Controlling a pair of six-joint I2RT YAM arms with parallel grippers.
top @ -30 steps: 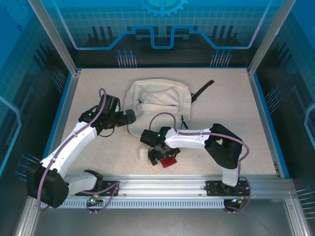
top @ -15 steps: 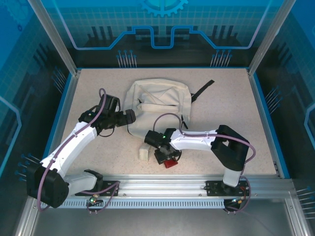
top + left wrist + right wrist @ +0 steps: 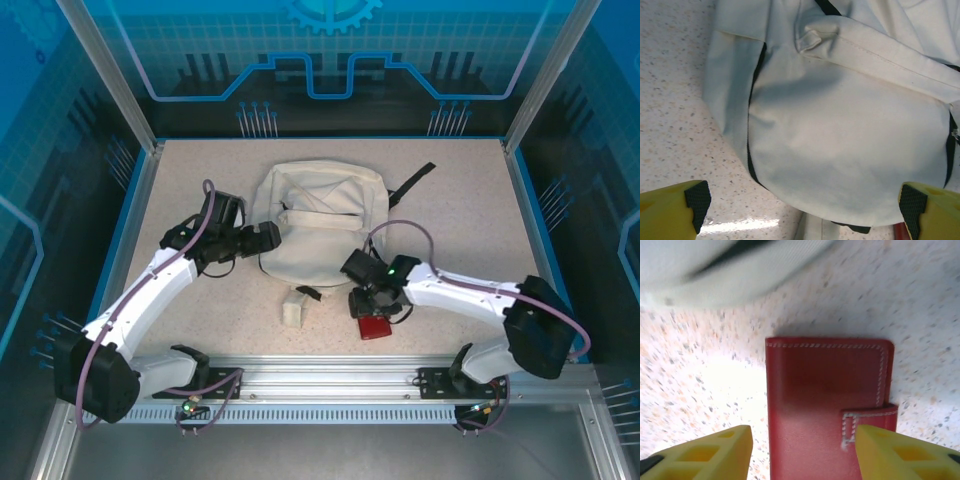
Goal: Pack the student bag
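Looking down from above, the backpack lies flat in the middle of the table. I cannot tell whether its zip is undone. The left gripper sits at the bag's left edge, jaws spread wide and holding nothing. The right gripper is low over a red wallet, which rests on the table just in front of the bag. A cream strap of the bag lies near it to the left, sticking out from under its front edge. Packing looks barely begun, since the wallet has yet to go in.

From the left wrist, cream cloth and a black zip line lie ahead, with the yellow fingers far apart and off the fabric.

From the right wrist, the wallet lies flat below the bag's edge. Those fingers flank it, partway apart, and I cannot tell whether they pinch it.
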